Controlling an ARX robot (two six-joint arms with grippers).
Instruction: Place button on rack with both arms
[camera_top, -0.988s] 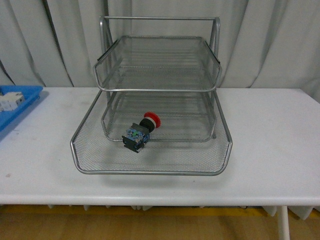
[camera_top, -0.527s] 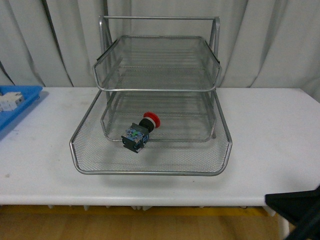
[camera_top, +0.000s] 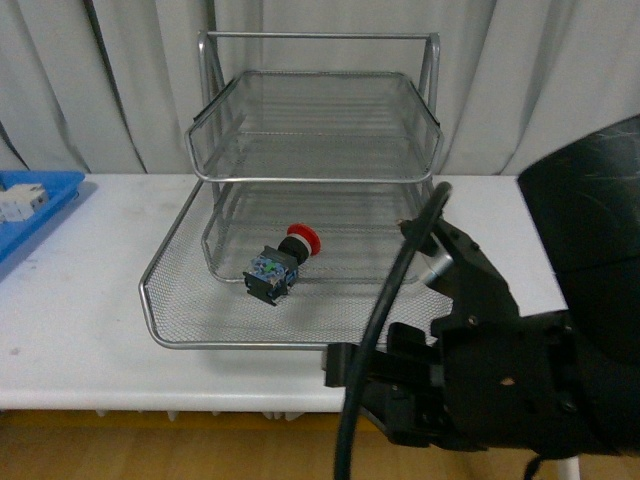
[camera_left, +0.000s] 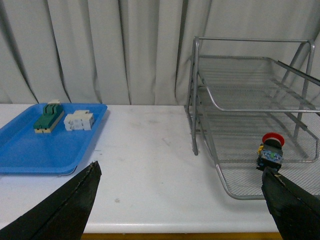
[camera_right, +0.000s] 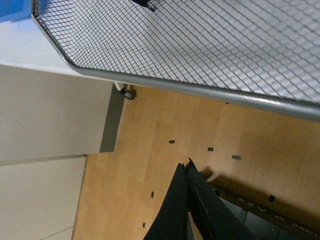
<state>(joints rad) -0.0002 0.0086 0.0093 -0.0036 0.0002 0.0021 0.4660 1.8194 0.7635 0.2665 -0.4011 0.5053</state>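
While the button (camera_top: 283, 260) is already lying in the rack (camera_top: 300, 320) at its tray's 11 o'clock, the right gripper (camera_right: 186, 172), jaws closed and empty, is hanging below.

blue tray (camera_left: 45, 150) on white table (camera_left: 145, 165) | green block (camera_left: 48, 117), white block (camera_left: 79, 120) (side by side)

Counted on the white table (camera_left: 150, 165): one of each kind.

One silver wire-mesh two-tier rack (camera_top: 315, 175); inside its lowest tray, one red-capped black push-button switch (camera_top: 280, 262). Well left of the rack, one flat blue plastic tray (camera_left: 45, 150) holding one green-topped block (camera_left: 48, 116) and one white block (camera_left: 79, 120).
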